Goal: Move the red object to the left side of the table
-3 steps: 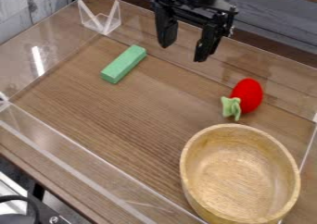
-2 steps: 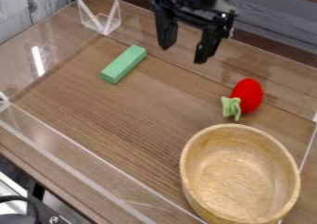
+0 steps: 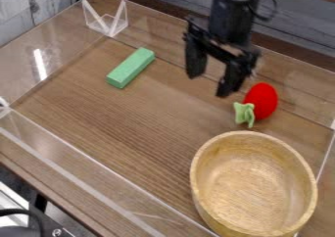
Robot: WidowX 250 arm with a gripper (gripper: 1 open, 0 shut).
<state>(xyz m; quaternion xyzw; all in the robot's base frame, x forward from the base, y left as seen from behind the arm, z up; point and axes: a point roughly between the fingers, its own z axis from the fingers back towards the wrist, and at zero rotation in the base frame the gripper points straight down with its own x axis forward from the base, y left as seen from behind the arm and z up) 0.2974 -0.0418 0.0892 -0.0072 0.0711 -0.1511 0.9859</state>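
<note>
One gripper is hanging over the table, and we are seeing its two dark fingers spread wide apart, holding nothing. The red object is lying on the right side of the table, just beside the gripper. The wooden bowl is sitting near it. The green block is lying well apart on the left.

The arm is black throughout — a cylindrical wrist above a blocky gripper with two long, slim dark fingers, glossy in places.
</note>
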